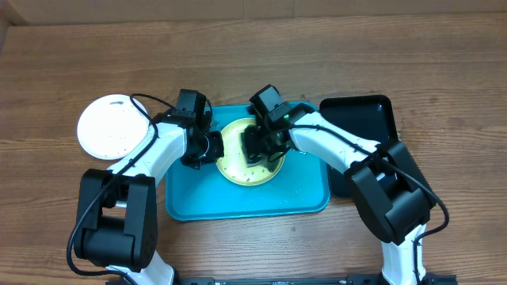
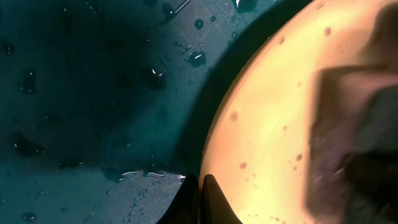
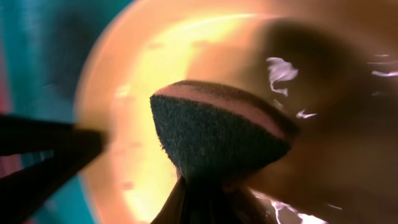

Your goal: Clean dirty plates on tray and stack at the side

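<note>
Yellow-green plate (image 1: 236,166) sits in the teal tray (image 1: 238,204), toward its far edge. My left gripper (image 1: 212,147) pinches the plate's left rim, fingers nearly together. My right gripper (image 1: 260,146) is clamped on a dark sponge (image 3: 217,137), which presses on the plate's face. Off the tray to the left, a white plate (image 1: 115,127) lies on the table (image 1: 396,47).

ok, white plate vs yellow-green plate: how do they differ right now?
White plate sits on the table, left of the tray; yellow-green plate sits in the tray. White plate is left alone; yellow-green plate has a sponge on it. Both round, face up.
</note>
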Robot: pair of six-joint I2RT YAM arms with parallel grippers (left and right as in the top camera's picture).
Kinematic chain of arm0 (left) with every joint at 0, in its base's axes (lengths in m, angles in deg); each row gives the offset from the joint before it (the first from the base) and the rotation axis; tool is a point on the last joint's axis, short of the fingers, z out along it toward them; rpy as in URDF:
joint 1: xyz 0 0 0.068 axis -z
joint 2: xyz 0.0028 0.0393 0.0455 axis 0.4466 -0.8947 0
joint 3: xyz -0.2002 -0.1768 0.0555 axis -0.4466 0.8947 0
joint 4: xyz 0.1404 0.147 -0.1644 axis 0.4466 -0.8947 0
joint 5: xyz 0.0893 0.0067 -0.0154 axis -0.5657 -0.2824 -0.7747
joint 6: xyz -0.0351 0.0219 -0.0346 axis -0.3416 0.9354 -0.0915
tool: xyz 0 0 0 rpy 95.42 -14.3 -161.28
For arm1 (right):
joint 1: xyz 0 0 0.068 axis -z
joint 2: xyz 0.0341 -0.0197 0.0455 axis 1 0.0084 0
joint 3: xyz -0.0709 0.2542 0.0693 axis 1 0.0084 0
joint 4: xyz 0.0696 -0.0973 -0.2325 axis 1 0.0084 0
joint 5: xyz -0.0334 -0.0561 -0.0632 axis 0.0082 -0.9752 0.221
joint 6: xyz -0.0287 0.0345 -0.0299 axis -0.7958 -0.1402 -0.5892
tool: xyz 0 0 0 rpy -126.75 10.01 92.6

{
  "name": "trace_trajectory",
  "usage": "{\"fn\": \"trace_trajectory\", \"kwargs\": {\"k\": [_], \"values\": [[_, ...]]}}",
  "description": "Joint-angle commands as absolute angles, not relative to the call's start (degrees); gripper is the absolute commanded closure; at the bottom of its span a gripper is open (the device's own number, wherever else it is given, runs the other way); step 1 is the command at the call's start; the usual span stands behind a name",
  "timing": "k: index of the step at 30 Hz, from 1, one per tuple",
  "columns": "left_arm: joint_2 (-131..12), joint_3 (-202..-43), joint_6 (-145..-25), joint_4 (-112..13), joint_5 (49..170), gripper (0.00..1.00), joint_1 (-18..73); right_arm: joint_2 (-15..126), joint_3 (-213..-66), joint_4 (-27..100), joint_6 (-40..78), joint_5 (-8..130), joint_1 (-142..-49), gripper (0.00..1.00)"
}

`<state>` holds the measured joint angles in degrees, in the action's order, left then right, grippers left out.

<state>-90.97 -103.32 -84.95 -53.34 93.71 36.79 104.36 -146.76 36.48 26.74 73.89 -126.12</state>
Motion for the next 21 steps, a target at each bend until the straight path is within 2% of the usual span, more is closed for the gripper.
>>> {"fn": "trace_trajectory", "kwargs": {"k": [1,7,12,17,21], "values": [[-91.6,-102.9,-85.1,-53.1,95.2,0.96,37.1,105.4,-147.3,33.4,25.6,87.9,-127.0,0.96],[-91.6,-102.9,-84.7,-53.1,95.0,0.96,37.0,102.7,-154.9,35.6,25.6,95.3,-119.1,0.96],[-91.6,-102.9,-84.7,-53.1,94.8,0.96,37.1,98.3,-155.9,42.8,22.0,94.9,-112.1,0.96],[-91.6,-102.9,-84.7,-53.1,94.8,0.96,37.1,95.3,-155.9,60.1,11.9,84.6,-103.8,0.96],[-91.6,-102.9,-84.7,-52.9,94.8,0.96,37.1,95.2,-155.6,70.5,10.5,67.6,-99.0,0.96]]}}
